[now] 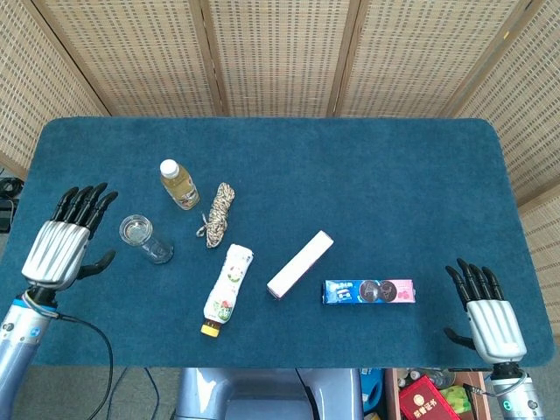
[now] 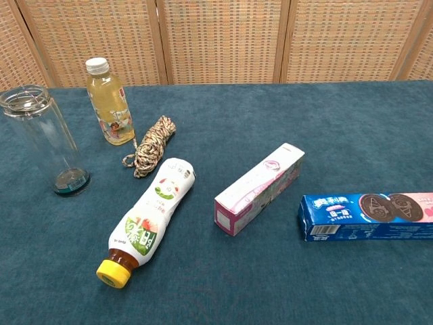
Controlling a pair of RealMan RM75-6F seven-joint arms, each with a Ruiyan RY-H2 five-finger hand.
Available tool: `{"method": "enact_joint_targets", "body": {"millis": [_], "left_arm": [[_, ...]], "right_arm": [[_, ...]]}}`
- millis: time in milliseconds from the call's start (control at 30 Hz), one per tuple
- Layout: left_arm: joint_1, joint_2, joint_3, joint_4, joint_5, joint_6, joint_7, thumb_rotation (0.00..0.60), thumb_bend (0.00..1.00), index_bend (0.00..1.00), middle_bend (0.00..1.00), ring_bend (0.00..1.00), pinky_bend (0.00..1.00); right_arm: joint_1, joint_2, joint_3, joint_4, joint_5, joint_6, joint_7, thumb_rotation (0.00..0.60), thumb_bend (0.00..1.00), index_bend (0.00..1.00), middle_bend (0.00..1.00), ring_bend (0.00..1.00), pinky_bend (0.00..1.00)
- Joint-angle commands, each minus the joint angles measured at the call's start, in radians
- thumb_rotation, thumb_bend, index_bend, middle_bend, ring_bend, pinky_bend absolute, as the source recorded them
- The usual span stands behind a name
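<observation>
The clear glass jar stands upright on the blue desk, and everything else is placed here relative to it. The left hand hovers to the left of the jar, near it but apart from it, with its fingers spread and straight and nothing in them (only the head view shows this hand). The jar has no lid on it, and its round base shows through the glass in the chest view.

Just behind the jar and a little to its right stands a yellow drink bottle with a white cap, upright. Right of the jar lies a coil of braided rope, close beside the yellow bottle. In front of the rope, to the jar's right and nearer the robot, a white bottle with a yellow cap lies on its side, its cap pointing toward the desk's near edge. Further right again lies a pink and white box, set at a slant, and beyond it a blue biscuit box lying flat and running left to right.

The right hand is well apart from the jar, at the desk's near right corner past the biscuit box, its fingers likewise open and holding nothing.
</observation>
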State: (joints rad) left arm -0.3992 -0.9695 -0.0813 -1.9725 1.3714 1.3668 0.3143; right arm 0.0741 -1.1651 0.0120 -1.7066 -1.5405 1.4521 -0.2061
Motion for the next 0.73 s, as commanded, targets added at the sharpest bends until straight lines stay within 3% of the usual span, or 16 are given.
{"method": "enact_joint_targets", "body": {"millis": [33,200,400,733], "left_arm": [[0.083,-0.036,0.075,0.003,0.093,0.086,0.051,0.6,0.31,0.0,0.0,0.0,0.0],[0.179,-0.122,0.137,0.089,0.18,0.188,0.083,0.6,0.29,0.0,0.0,0.0,0.0],[0.275,-0.185,0.187,0.207,0.194,0.255,0.109,0.6,0.29,0.0,0.0,0.0,0.0],[0.347,-0.23,0.188,0.343,0.172,0.275,0.033,0.6,0.28,0.0,0.0,0.0,0.0]], "right_arm": [[0.0,-0.001,-0.001,-0.001,-0.002,0.001,-0.004,0.6,0.0,0.0,0.0,0.0,0.0],[-0.002,-0.001,-0.002,-0.004,-0.011,0.008,-0.014,0.6,0.0,0.0,0.0,0.0,0.0],[-0.004,-0.005,-0.003,-0.004,-0.019,0.014,-0.026,0.6,0.0,0.0,0.0,0.0,0.0],[-0.001,-0.014,-0.004,-0.005,-0.019,0.008,-0.043,0.6,0.0,0.0,0.0,0.0,0.0]]}}
